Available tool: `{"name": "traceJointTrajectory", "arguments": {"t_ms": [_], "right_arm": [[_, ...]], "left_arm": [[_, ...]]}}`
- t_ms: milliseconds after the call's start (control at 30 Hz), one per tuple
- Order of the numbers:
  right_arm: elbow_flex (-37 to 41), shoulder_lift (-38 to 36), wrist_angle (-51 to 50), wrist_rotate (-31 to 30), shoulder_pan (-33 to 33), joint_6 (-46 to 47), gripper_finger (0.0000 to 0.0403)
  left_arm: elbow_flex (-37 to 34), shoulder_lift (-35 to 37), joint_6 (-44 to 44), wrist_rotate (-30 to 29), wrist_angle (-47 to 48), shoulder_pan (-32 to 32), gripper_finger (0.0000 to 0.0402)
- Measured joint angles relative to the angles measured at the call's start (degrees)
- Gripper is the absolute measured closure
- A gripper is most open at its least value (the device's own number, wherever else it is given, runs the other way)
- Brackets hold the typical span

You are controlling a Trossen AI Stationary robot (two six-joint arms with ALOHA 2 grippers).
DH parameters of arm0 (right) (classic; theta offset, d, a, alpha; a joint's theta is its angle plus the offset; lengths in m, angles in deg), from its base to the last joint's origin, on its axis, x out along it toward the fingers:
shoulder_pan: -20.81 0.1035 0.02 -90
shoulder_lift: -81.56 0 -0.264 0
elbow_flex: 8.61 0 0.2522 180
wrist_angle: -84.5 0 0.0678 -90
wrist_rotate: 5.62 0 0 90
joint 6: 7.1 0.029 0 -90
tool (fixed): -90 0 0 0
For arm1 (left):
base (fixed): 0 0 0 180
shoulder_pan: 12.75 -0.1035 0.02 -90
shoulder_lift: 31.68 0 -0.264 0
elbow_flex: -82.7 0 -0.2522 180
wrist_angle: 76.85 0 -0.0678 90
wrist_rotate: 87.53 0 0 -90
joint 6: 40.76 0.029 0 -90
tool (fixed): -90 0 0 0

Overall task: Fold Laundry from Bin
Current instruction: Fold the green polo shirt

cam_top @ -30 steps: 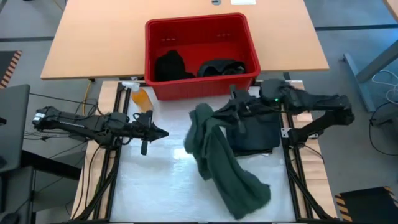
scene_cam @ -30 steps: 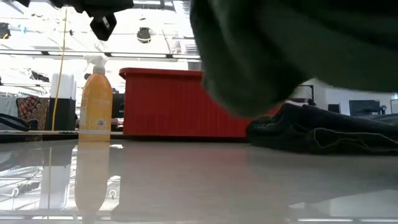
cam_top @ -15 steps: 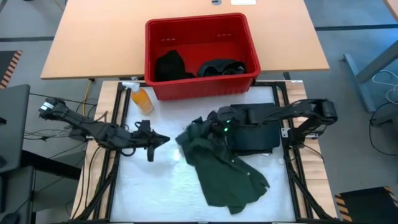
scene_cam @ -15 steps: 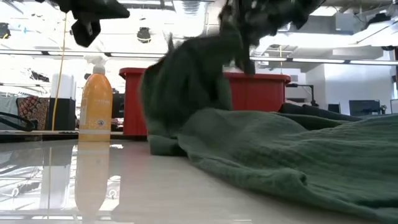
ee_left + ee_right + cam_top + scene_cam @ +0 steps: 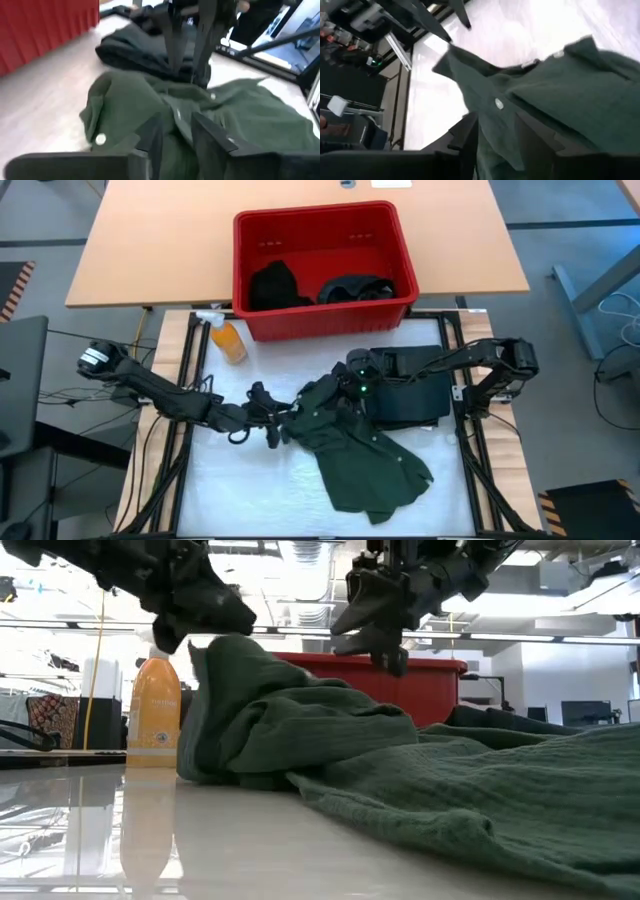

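A dark olive-green garment with buttons lies crumpled on the white table top, its left edge bunched up into a raised fold. My left gripper is at that edge, open, with the fold between its fingers. My right gripper hangs open just above the garment's far part, its fingers clear of the cloth. The red bin stands at the far edge with dark laundry inside. My left gripper comes nearly level from the table's left at the green garment's left edge. The raised fold lies between its open fingers, and I cannot tell whether they touch it.
A folded black garment lies on the table's right part, under my right arm. An orange spray bottle stands at the far left, beside the bin. There is bare table top near the front left.
My right gripper has come down and toward the table's left with the green garment, which hung lifted and now lies spread on the table, and has let go of it. My left gripper has moved toward the table's right, up to the garment's left edge.
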Motion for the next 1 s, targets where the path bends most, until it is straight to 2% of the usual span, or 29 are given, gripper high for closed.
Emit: {"name": "traceJointTrajectory", "arguments": {"t_ms": [100,200,400,633,867,1000], "right_arm": [[0.0,-0.5,-1.6,1.9,-0.3,-0.2,0.0231],[0.0,-1.5,-3.1,3.5,-0.3,-1.0,0.0224],[0.0,-3.1,-3.7,3.6,0.2,-2.7,0.0224],[0.0,-3.1,-3.9,3.6,1.0,-2.7,0.0227],[0.0,-3.1,-5.4,4.4,5.4,-5.7,0.0229],[0.1,-3.1,-7.3,4.4,8.6,-9.9,0.023]], "left_arm": [[0.0,0.4,0.5,1.6,-0.6,-1.2,0.0282],[0.0,1.2,0.5,6.3,-0.9,-2.1,0.026],[0.0,1.3,1.6,14.9,-0.8,-2.8,0.0246],[0.0,1.3,0.1,18.1,0.7,-3.5,0.0248],[0.0,1.3,-6.4,19.9,11.3,-3.5,0.0248],[0.0,1.3,-3.8,19.6,11.6,-3.6,0.0248]]}}
